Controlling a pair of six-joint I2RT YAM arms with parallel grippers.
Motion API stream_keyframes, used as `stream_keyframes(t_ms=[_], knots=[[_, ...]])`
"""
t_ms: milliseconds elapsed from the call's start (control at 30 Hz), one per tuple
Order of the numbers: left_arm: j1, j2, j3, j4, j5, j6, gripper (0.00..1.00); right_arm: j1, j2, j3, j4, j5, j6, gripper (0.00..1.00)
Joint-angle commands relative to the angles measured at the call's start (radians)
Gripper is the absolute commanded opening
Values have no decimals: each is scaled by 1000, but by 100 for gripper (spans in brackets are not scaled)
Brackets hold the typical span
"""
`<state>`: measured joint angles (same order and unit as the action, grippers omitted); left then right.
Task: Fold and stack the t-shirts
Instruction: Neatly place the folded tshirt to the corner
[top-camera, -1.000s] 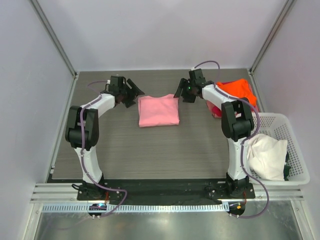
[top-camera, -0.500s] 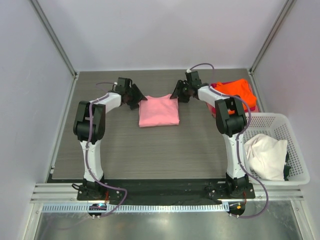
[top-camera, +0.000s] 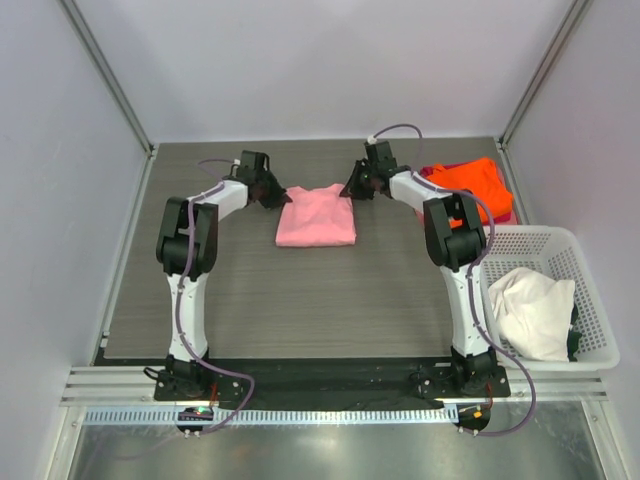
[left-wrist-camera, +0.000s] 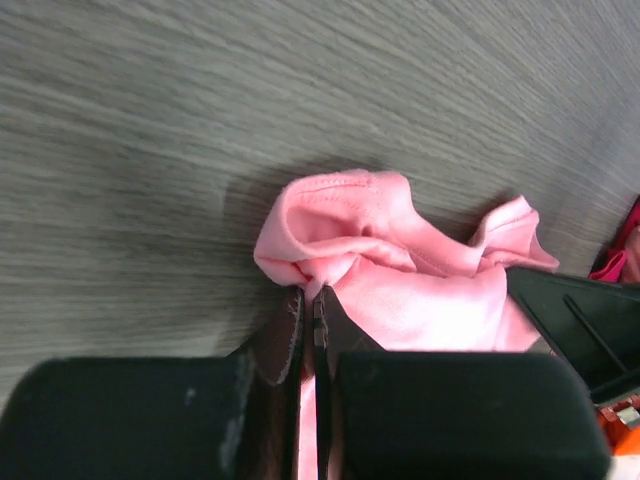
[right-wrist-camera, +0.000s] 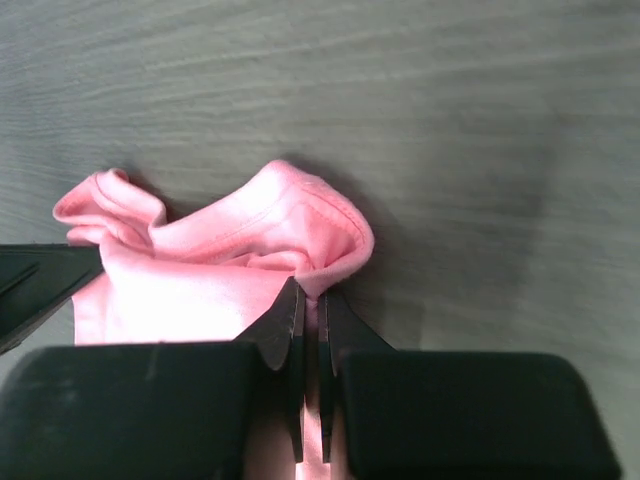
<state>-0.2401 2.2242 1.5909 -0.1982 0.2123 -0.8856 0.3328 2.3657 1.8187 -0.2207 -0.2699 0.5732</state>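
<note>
Both left claw (left-wrist-camera: 311, 298) and right claw (right-wrist-camera: 311, 298) tight on pink t-shirt (left-wrist-camera: 420, 295); wrist-only detail

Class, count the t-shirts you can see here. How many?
4: pink mid-table, orange far right, magenta-red beneath it, cream-white in the basket; others may hide underneath.

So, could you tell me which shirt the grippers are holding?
The light pink shirt: the left gripper and right gripper pinch its far corners. The orange shirt lies untouched far right, the cream shirt in the basket.
</note>
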Motion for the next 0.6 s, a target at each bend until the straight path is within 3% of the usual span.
stream_keyframes(t_ms=[0,233,567], knots=[[-27,-127,-17,54,16,-3,0,0,-187,-39,4,50,-42,1],[-186,-333,-101,193,-53,-94,0,-128,-482,-140,-45,51,-3,1],[-476,-238,243,250,-134,-161,0,-469,-686,-26,-351,170,-3,1]])
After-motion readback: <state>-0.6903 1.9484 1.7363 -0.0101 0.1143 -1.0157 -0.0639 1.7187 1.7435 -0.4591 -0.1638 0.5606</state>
